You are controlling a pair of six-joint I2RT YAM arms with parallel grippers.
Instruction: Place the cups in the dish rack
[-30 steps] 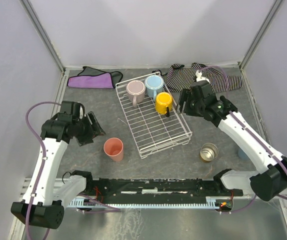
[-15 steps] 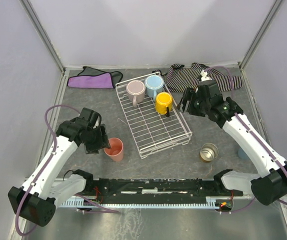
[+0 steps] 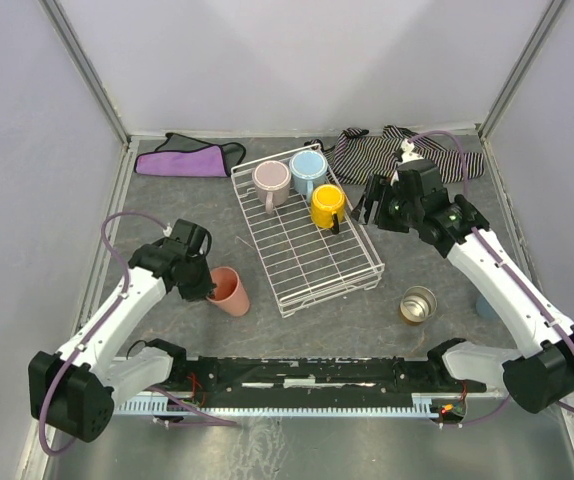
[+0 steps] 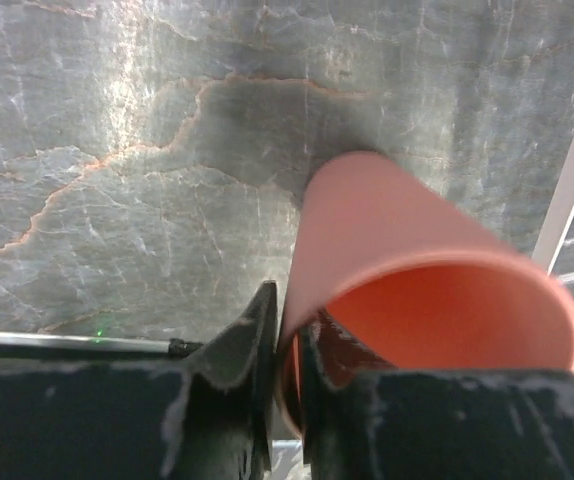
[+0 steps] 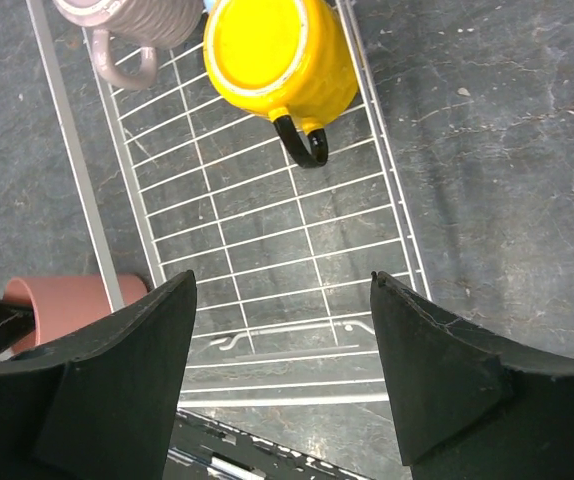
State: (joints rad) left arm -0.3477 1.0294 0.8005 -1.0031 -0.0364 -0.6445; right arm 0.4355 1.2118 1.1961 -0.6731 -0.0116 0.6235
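The salmon tumbler (image 3: 231, 292) stands tilted on the table left of the dish rack (image 3: 317, 262). My left gripper (image 3: 205, 285) is shut on its rim; in the left wrist view one finger sits inside the tumbler (image 4: 407, 270) and the other outside, at the left gripper (image 4: 289, 340). A pale pink mug (image 3: 270, 182), a light blue mug (image 3: 308, 168) and a yellow mug (image 3: 327, 205) lie in the rack's far end. My right gripper (image 3: 372, 205) hangs open above the rack's right side, nothing between its fingers. The right wrist view shows the right gripper (image 5: 282, 278), the yellow mug (image 5: 277, 55) and the rack (image 5: 267, 230).
A small metal cup (image 3: 418, 303) stands right of the rack's near corner. A blue tumbler (image 3: 484, 306) peeks out behind the right arm. A purple cloth (image 3: 189, 158) and a striped cloth (image 3: 407, 150) lie along the back wall.
My left arm swung in to the salmon tumbler and its jaws closed on the rim, tipping the tumbler. The right gripper barely moved and stayed open.
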